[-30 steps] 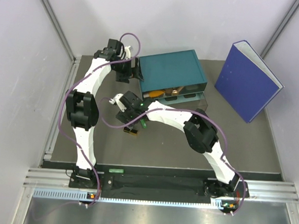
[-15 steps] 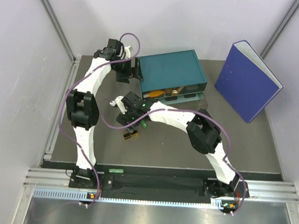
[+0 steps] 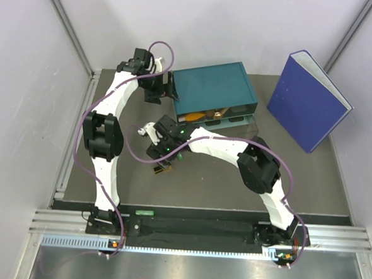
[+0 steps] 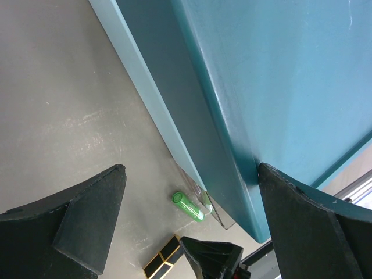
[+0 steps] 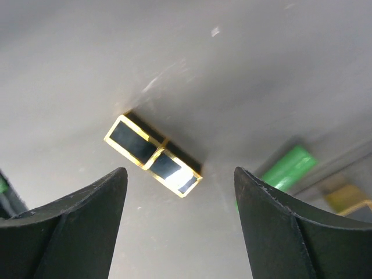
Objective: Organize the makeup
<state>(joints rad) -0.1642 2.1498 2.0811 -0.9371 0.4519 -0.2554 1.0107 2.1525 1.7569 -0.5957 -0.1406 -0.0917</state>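
A black-and-gold case (image 5: 154,156) lies flat on the grey table, just ahead of my open right gripper (image 5: 179,172), whose fingers hold nothing. A green capsule (image 5: 289,167) lies to its right, next to the clear drawer front. From above, the case (image 3: 161,169) sits in front of the right gripper (image 3: 162,159). My left gripper (image 4: 190,168) stands wide open at the left end of the teal drawer box (image 4: 273,87), its right finger (image 4: 314,232) against the box. Below it lie the green capsule (image 4: 188,206) and the case (image 4: 163,264). The open drawer holds an orange tube (image 3: 193,118) and tan pieces (image 3: 219,114).
The teal drawer box (image 3: 214,87) stands at the back centre with its clear drawer (image 3: 247,123) pulled out toward me. A big blue binder (image 3: 308,99) stands upright at the back right. White walls close the sides and back.
My right arm has shifted a little, its elbow swinging right, and less of the black-and-gold case now shows in front of the fingers. The left arm has not moved.
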